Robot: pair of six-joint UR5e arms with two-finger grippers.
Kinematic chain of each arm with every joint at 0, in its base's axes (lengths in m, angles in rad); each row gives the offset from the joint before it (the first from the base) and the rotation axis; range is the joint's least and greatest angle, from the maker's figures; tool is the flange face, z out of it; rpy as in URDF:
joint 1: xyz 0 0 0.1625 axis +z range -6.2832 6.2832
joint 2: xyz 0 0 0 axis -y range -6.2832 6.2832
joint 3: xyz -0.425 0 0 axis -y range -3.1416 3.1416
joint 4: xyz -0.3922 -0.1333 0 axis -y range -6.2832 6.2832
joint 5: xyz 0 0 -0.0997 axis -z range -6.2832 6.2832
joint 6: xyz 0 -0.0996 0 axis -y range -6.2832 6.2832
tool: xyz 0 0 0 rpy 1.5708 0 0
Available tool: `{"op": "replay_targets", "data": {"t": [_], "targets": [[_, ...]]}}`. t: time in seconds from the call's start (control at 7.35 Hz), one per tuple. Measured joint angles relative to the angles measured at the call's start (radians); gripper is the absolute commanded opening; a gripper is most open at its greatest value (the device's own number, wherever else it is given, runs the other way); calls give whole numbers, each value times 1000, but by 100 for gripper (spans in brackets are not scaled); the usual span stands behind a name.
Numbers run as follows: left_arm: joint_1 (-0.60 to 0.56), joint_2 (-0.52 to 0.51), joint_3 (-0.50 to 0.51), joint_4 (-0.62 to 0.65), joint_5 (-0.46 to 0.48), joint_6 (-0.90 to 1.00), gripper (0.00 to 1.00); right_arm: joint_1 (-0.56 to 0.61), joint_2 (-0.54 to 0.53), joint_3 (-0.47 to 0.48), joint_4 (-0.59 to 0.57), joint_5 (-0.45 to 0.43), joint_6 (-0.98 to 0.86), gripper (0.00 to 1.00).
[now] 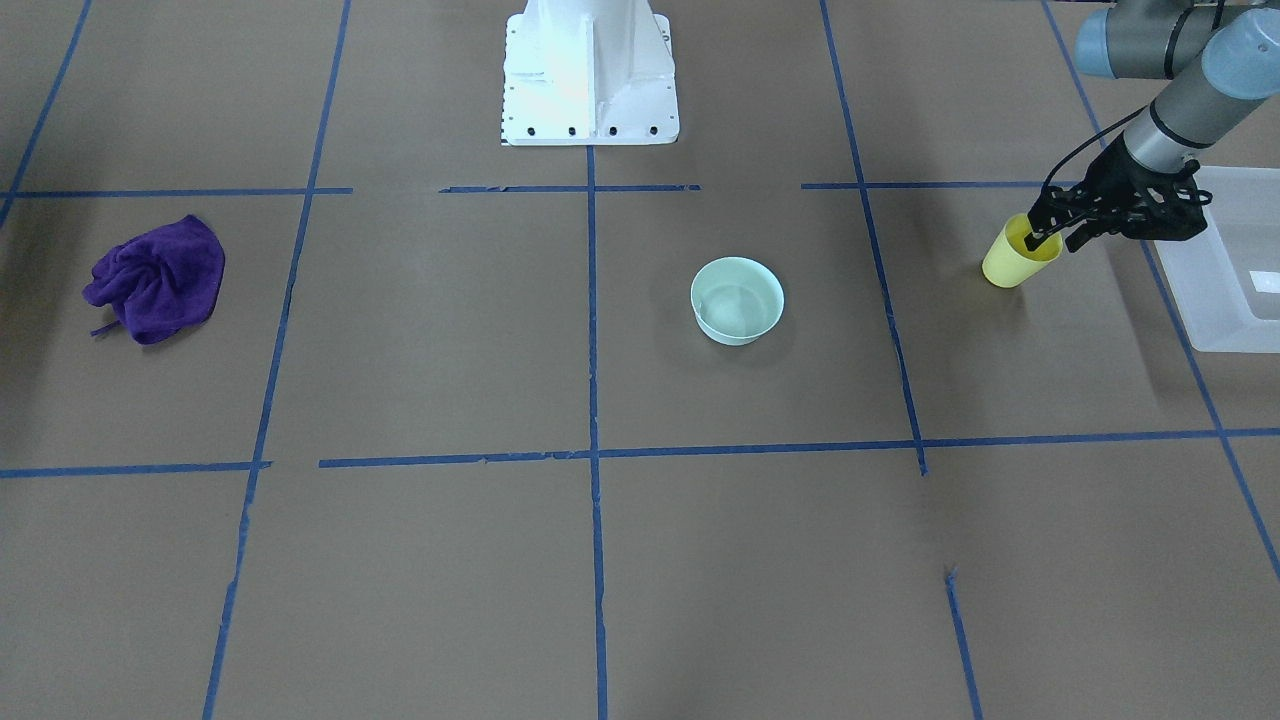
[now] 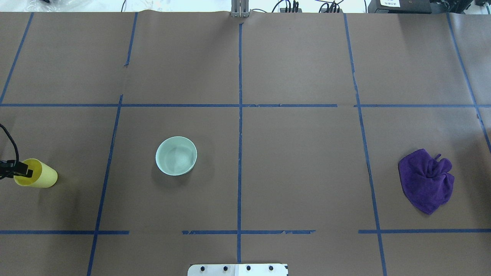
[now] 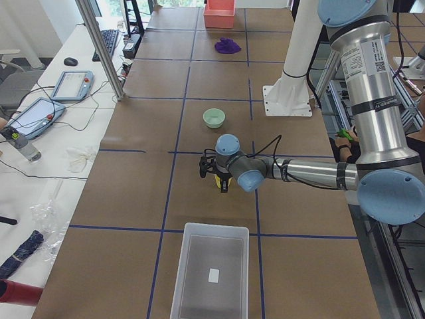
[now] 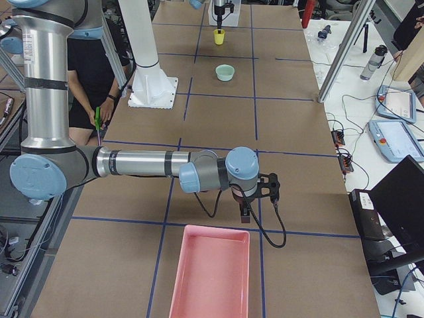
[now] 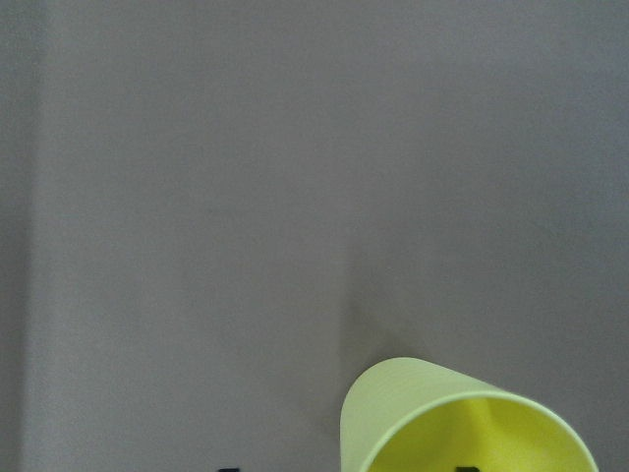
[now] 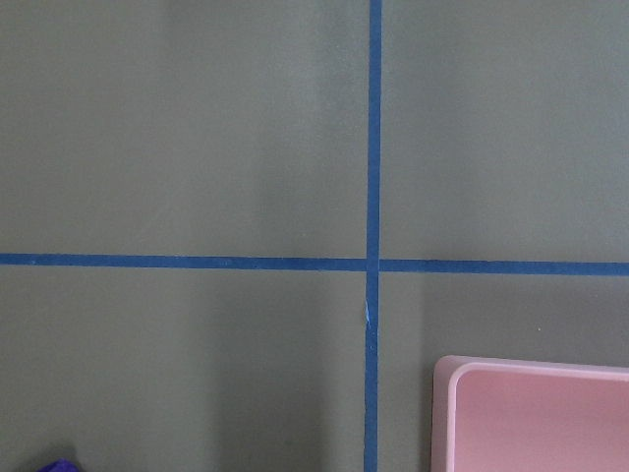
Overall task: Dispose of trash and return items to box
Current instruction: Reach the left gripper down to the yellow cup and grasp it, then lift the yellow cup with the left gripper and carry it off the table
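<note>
The yellow cup stands on the brown table near the robot's left end; it also shows in the overhead view and the left wrist view. My left gripper is at its rim. One finger is inside the cup and the other outside, with a gap to the wall, so it is open. The mint-green bowl sits upright near the table's middle, also in the overhead view. The translucent box lies just beyond the cup. My right gripper shows only in the exterior right view; it is open.
A crumpled purple cloth lies toward the robot's right end. A pink tray sits at that end, below the right gripper, and its corner shows in the right wrist view. The white robot base stands at the table's edge.
</note>
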Motion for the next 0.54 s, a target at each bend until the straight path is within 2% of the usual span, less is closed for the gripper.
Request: {"op": "replay_targets", "data": {"t": [0.54], "targets": [[-13,-5,-35,9,-7,-5,0,-9,4,8,4,5,-1,100]]}}
